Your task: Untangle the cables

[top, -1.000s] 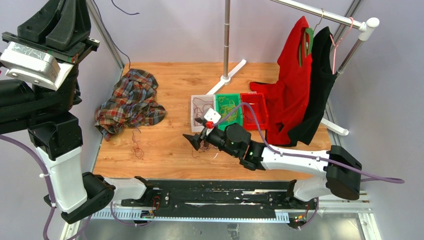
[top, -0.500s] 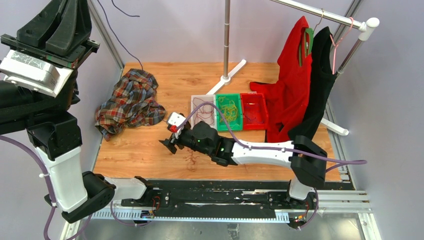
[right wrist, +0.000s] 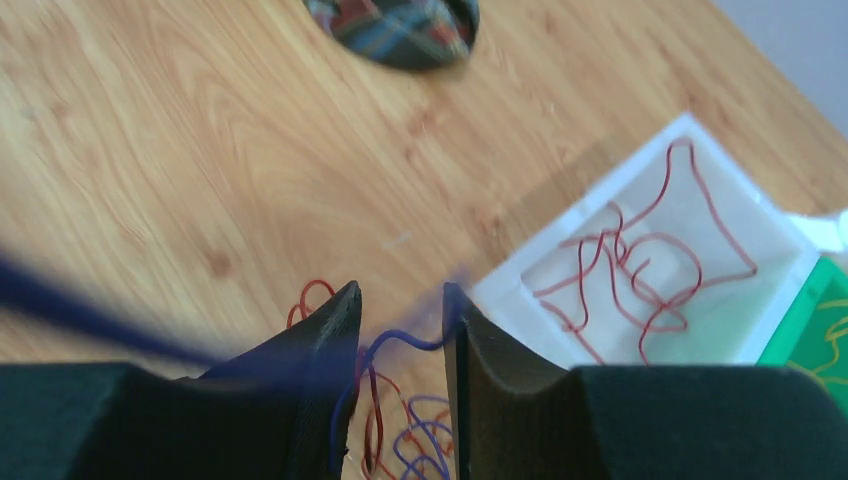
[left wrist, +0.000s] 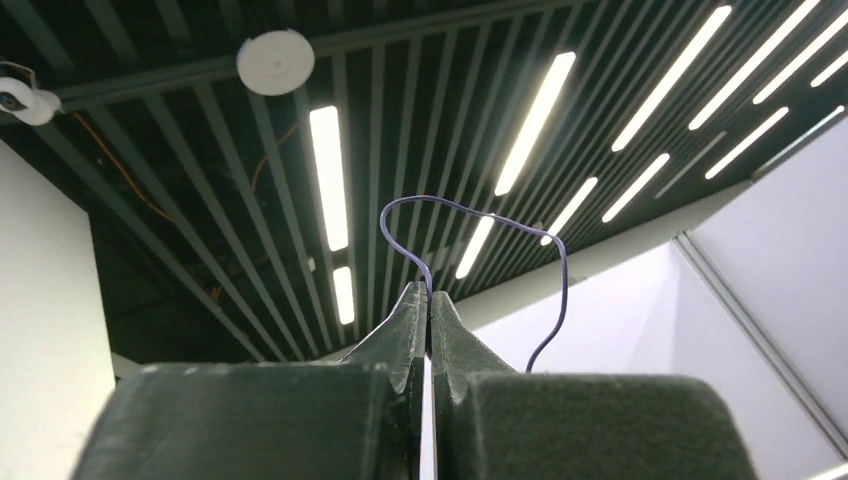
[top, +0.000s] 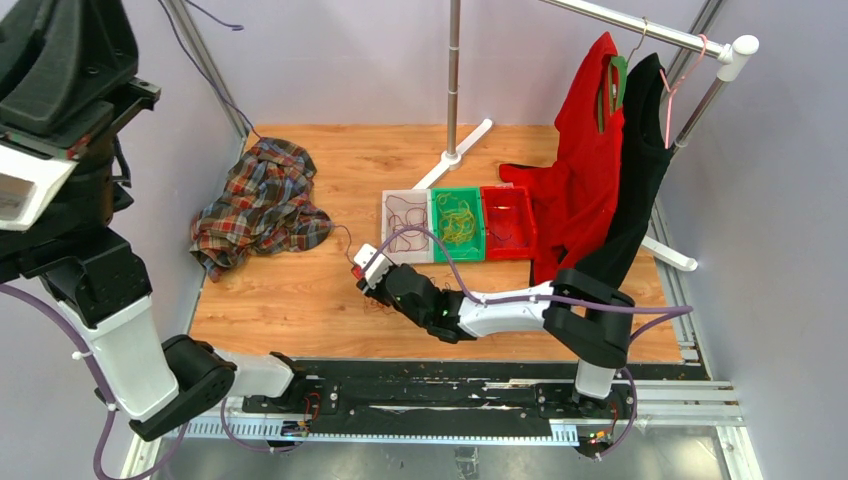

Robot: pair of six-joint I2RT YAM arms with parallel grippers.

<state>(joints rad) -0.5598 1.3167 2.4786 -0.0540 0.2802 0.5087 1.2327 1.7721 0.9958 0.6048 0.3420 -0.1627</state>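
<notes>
Your left gripper (left wrist: 428,300) stays clenched on 1 thin purple wire strand (left wrist: 470,207), raised further than 1 second ago. Your right gripper (right wrist: 400,330) has tipped downward. Its jaws stand part-closed, straddling the strand without pinching it, just above the red-and-purple wire tangle (right wrist: 400,445) on the wooden table (right wrist: 150,150).

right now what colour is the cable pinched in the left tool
Dark purple; the cable shows best in the left wrist view.

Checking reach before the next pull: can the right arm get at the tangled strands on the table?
Likely yes: the right arm's fingers sit right over the tangle, with a purple strand between them and nothing blocking.
</notes>
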